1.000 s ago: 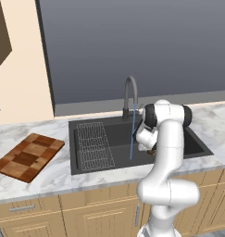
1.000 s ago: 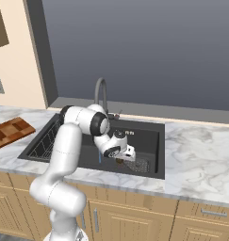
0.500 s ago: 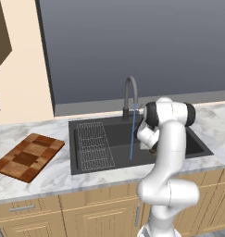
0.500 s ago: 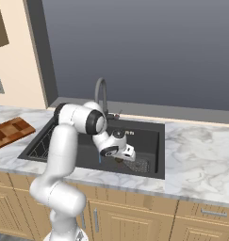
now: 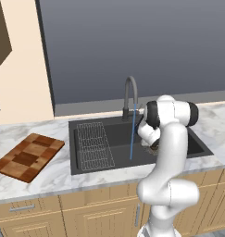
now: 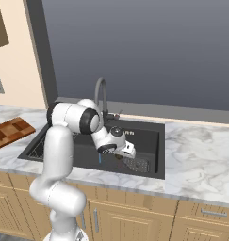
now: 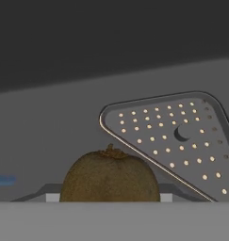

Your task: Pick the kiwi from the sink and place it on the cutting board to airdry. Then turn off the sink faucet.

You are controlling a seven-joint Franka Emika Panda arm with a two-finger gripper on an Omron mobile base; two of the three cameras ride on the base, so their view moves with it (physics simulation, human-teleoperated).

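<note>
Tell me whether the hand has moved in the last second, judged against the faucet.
Yes. The hand sits low in the sink, right of the faucet and a little higher than before, around the kiwi.

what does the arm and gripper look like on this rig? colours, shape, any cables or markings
The arm is glossy white with rounded, tubular links and dark grey to black bands at the joints, the widest at the elbow. The gripper has a white boxy hand; its finger tips are hard to make out. No loose cables or markings are visible.
</note>
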